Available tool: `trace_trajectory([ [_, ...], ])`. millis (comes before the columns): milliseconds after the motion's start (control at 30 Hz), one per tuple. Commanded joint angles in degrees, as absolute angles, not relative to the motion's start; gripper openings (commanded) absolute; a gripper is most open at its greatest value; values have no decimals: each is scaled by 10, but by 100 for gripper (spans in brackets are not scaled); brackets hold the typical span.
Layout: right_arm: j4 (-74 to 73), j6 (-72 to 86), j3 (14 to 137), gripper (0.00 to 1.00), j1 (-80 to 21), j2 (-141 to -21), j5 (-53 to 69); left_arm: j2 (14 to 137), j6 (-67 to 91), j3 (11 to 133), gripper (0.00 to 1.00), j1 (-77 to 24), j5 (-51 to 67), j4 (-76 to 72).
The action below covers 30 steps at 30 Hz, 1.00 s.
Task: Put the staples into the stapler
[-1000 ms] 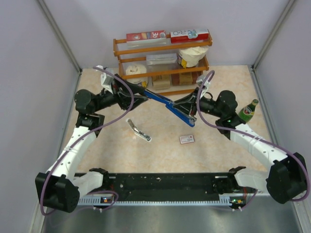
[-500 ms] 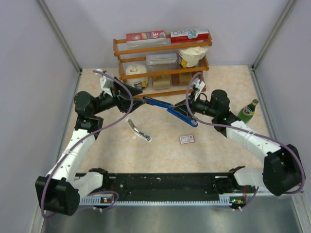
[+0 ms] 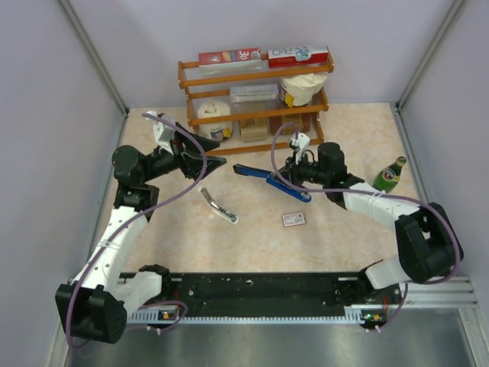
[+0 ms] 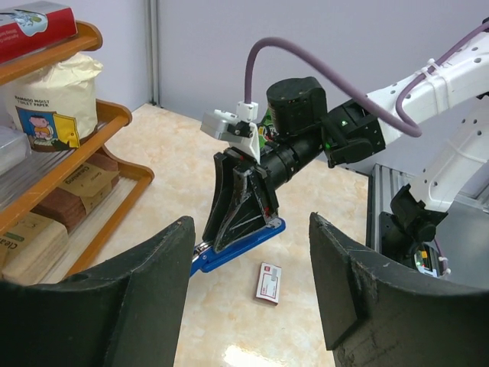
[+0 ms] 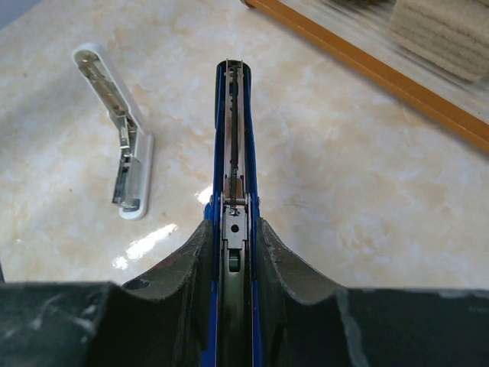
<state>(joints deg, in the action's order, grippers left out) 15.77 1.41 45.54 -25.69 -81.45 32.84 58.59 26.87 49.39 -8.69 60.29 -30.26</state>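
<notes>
The blue stapler [image 3: 269, 180] is held low over the table, with my right gripper [image 3: 296, 180] shut on its rear end. In the right wrist view the blue stapler [image 5: 235, 130] points away from my right gripper [image 5: 235, 256] with its metal channel facing the camera. My left gripper [image 3: 212, 161] is open and empty, a short way left of the stapler's tip. The left wrist view looks between my left gripper's [image 4: 250, 306] fingers at the blue stapler [image 4: 238, 248] and the small red-and-white staples box [image 4: 267, 282] on the table. The staples box [image 3: 293, 219] lies in front of the stapler. No loose staple strip shows.
A white stapler [image 3: 218, 206] lies opened out on the table left of centre, seen also as the white stapler [image 5: 121, 141]. A wooden rack [image 3: 256, 73] of boxes and toilet paper packs stands at the back. A green bottle [image 3: 390, 175] stands at the right.
My left gripper stayed open and hardly moved. My right arm brought the stapler down, from raised between both grippers to low over the table.
</notes>
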Motion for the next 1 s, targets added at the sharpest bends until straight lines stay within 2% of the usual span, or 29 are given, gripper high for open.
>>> trace_trajectory([
  [0, 203, -31, 501, 0, -257, -829, 316, 571, 260, 490, 66, -80, 610, -311],
  [533, 196, -98, 546, 0, -322, -916, 210, 555, 242, 475, 66, -62, 609, -286],
  [967, 215, -95, 583, 0, -371, -993, 115, 529, 189, 488, 66, -45, 595, -191],
])
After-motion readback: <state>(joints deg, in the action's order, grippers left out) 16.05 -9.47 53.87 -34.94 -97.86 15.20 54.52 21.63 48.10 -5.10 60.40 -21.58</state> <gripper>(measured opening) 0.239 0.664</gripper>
